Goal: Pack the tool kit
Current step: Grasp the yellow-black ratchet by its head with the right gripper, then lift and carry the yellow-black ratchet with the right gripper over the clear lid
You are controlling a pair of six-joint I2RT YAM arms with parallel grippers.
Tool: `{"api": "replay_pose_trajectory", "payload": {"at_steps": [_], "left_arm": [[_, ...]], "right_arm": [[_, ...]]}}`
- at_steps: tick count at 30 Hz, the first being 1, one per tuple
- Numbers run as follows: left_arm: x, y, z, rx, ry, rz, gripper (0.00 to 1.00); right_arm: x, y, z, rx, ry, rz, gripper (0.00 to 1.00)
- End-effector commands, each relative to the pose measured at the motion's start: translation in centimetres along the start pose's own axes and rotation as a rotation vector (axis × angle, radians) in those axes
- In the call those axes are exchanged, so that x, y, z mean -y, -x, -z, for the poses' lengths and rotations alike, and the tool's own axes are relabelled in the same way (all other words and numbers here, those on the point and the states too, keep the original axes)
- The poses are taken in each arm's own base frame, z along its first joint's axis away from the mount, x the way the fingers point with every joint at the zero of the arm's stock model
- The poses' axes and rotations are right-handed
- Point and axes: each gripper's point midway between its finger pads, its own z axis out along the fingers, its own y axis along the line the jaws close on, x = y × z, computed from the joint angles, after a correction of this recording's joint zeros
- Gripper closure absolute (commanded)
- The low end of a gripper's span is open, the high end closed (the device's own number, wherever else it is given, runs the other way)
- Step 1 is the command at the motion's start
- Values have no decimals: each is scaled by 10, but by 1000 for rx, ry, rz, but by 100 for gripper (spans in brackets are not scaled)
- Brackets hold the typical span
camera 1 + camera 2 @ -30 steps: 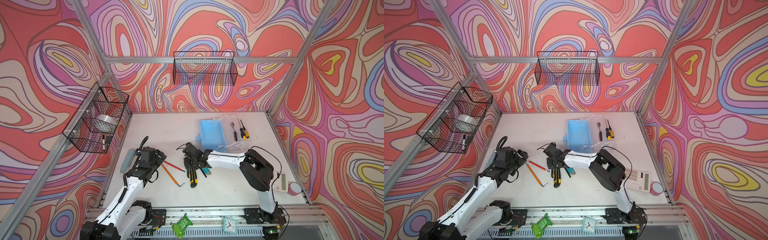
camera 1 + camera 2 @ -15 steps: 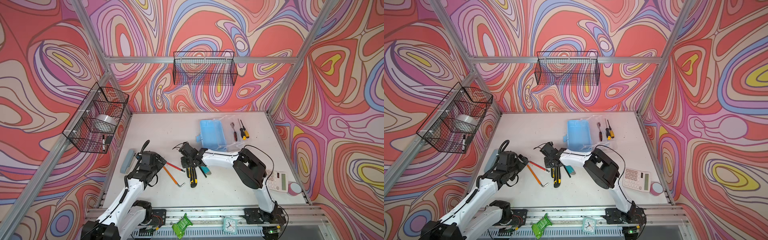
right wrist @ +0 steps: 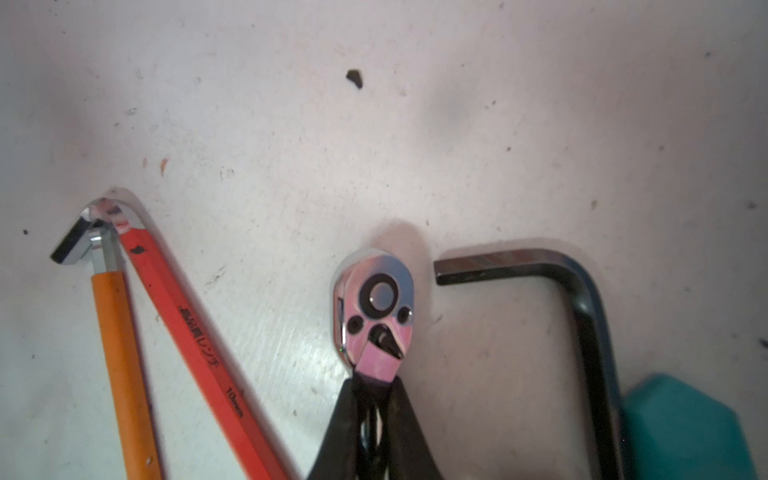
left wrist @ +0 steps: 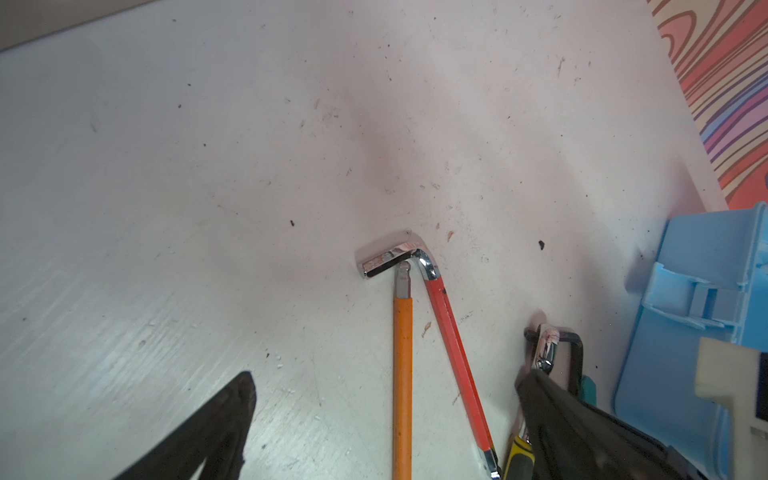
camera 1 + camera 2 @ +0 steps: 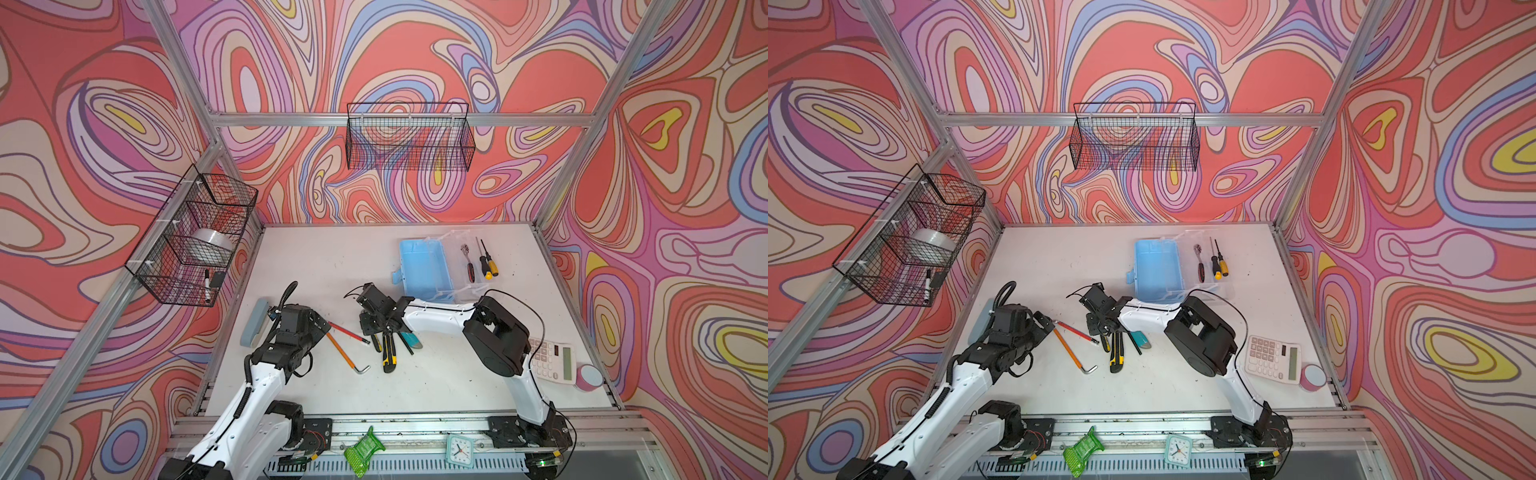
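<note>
White table (image 5: 316, 266): R gripper (image 3: 376, 388) jaws pinch ratchet (image 3: 376, 307) neck; L gripper (image 4: 386, 380) jaws spread wide over orange hex key (image 4: 402, 353).

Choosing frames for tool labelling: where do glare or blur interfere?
Right wrist view: the ratchet mirrors pink on its head; the right gripper, shut on it, is blurred. Left wrist view: the red hex key glints at its bend; the left gripper is blurred. Both top views: sharp, evenly lit.
</note>
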Motion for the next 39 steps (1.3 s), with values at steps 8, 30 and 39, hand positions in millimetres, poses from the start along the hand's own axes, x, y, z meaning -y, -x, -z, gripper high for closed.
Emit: {"api": "replay_pose_trajectory", "payload": {"at_steps": [8, 30, 39], "left_arm": [[-4, 3, 5, 0, 31, -11, 0], [10, 2, 7, -32, 8, -40, 0], [16, -4, 2, -49, -6, -51, 0]], "right_arm": [[-10, 12, 24, 14, 107, -41, 100], [54, 108, 159, 305, 79, -62, 100], [161, 136, 212, 393, -106, -126, 100]]}}
